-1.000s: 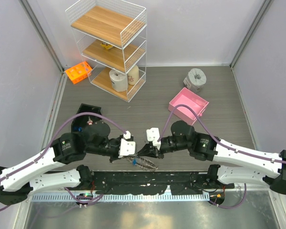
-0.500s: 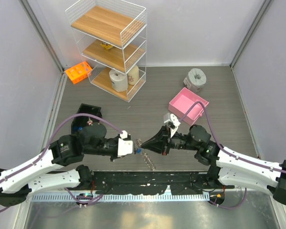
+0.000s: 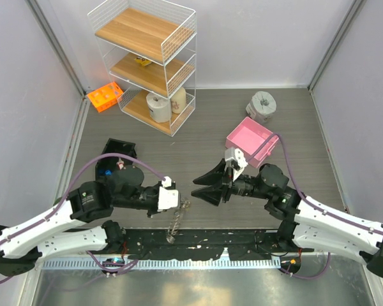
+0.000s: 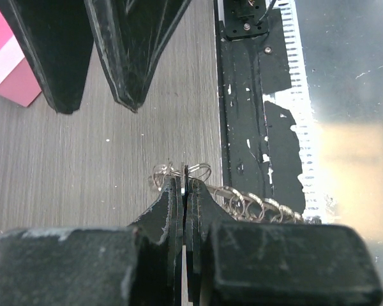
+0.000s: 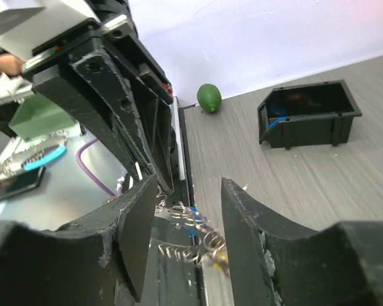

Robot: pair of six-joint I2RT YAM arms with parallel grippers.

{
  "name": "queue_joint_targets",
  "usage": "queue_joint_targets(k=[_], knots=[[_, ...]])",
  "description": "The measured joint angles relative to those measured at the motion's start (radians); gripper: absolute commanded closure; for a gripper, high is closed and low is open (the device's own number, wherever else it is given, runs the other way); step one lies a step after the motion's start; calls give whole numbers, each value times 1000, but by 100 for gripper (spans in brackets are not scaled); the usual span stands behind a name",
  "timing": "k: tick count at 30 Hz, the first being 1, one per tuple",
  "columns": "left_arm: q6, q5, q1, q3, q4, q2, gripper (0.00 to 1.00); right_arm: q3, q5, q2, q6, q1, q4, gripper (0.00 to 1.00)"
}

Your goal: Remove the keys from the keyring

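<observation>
Left gripper (image 4: pixel 184 185) pressed shut, pinching keyring (image 4: pixel 242 203) by its wire loop; rest of ring dangles over black strip (image 4: pixel 242 95) at near table (image 4: pixel 83 159) edge. Right gripper (image 3: pixel 195 188) spread wide, just beside left one, holding nothing. Keys too small to pick out, tbh. Looks like grab-a-key step: right needs to close on one key, then work it off ring.

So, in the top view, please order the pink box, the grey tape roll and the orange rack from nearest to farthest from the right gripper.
From the right gripper:
1. pink box, behind it, to the right.
2. grey tape roll, farther back on the right.
3. orange rack, far back on the left.
</observation>
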Motion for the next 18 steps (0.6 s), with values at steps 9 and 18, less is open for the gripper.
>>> queue_joint_targets(k=[9, 18], knots=[[0, 7, 0, 0, 0, 0, 100, 208, -105, 15, -365, 3, -384, 54], [0, 7, 0, 0, 0, 0, 100, 233, -119, 72, -417, 65, -496, 58]])
